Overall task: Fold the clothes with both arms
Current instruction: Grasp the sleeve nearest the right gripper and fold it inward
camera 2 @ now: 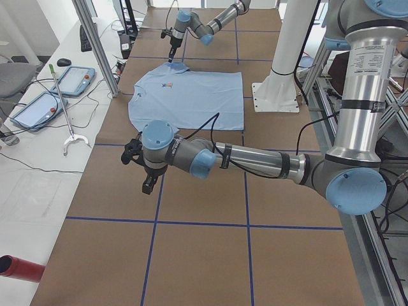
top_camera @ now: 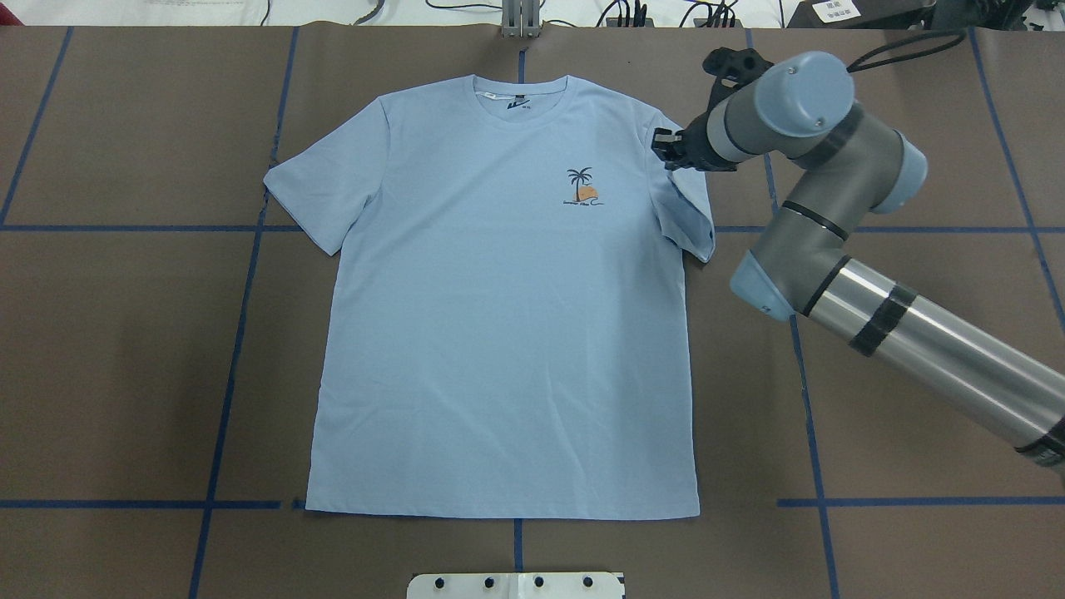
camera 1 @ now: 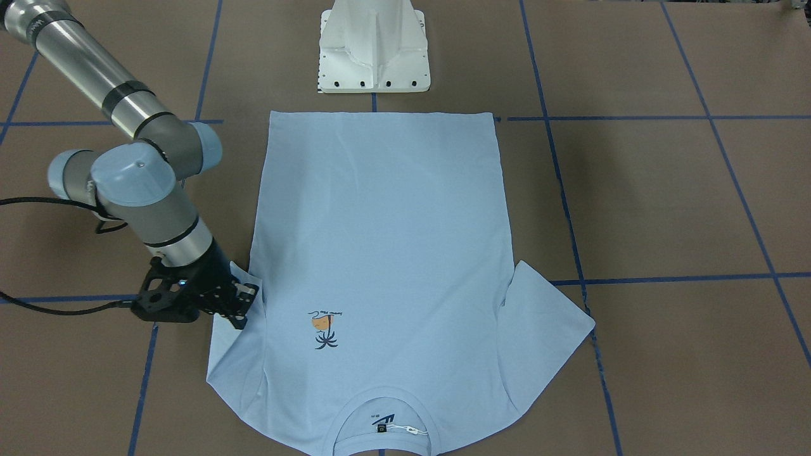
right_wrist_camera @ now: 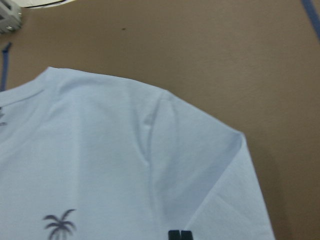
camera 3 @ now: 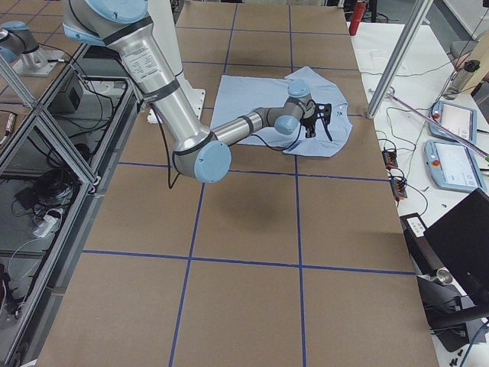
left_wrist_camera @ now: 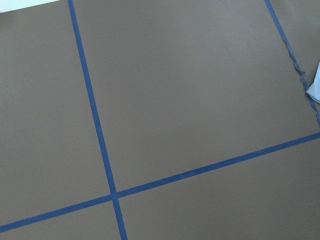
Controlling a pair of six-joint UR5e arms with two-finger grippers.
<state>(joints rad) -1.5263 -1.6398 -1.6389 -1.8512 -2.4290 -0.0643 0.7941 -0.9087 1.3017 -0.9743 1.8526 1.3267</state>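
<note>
The light blue T-shirt (top_camera: pixel 499 333) lies flat and face up on the brown table, collar away from the robot; it also shows in the front view (camera 1: pixel 380 221). My right gripper (top_camera: pixel 668 152) is at the shirt's left sleeve (camera 1: pixel 234 354), which is drawn in and creased. In the right wrist view its fingertips (right_wrist_camera: pixel 180 234) sit close together on the sleeve cloth (right_wrist_camera: pixel 220 190), which ridges toward them. My left gripper (camera 2: pixel 148 186) shows only in the exterior left view, over bare table off the shirt's right side; I cannot tell whether it is open or shut.
The white pedestal base (camera 1: pixel 374 50) stands just behind the shirt's hem. Blue tape lines (top_camera: pixel 241 333) grid the table. The left wrist view shows bare table and a corner of pale cloth (left_wrist_camera: pixel 315 85). Tablets (camera 2: pixel 73 80) lie on a side bench.
</note>
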